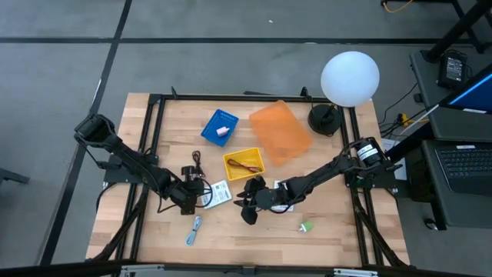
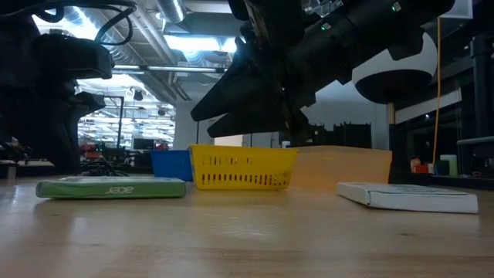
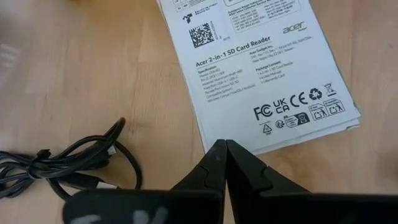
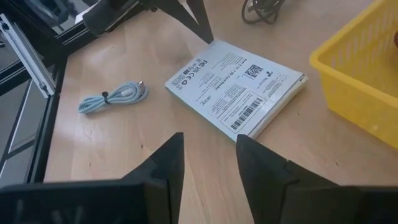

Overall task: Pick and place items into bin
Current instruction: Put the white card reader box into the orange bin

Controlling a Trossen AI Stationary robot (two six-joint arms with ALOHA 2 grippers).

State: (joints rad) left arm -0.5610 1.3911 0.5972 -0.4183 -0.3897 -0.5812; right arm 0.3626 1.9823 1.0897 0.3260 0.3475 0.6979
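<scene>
A: Logging progress, left to right. Noting left gripper (image 3: 225, 149) hanging pinched shut and empty over the tabletop, between black cord (image 3: 68, 165) and white packet (image 4: 236, 93). Finding both lying loose on the wood, along with light-blue cable (image 4: 115, 96) nearer the front edge.

B: Counting anything binned?

A: Counting two, going by position. Seeing pink block (image 1: 224, 131) sitting in blue bin (image 1: 209, 131) and dark-red cord (image 1: 246, 165) lying in yellow bin (image 1: 242, 153). Marking second white packet (image 2: 409, 197) as also waiting on the table.

B: Checking right side?

A: Noting right gripper (image 4: 208, 140) hovering with fingers spread, gripping nothing, just short of the white packet. Spotting green piece (image 1: 307, 226) sitting alone near the front. Judging under half done.

B: Describing the packet?

A: Reading as flat, thin, label up, one corner pointing at the yellow bin; expecting an awkward edge pinch.
</scene>
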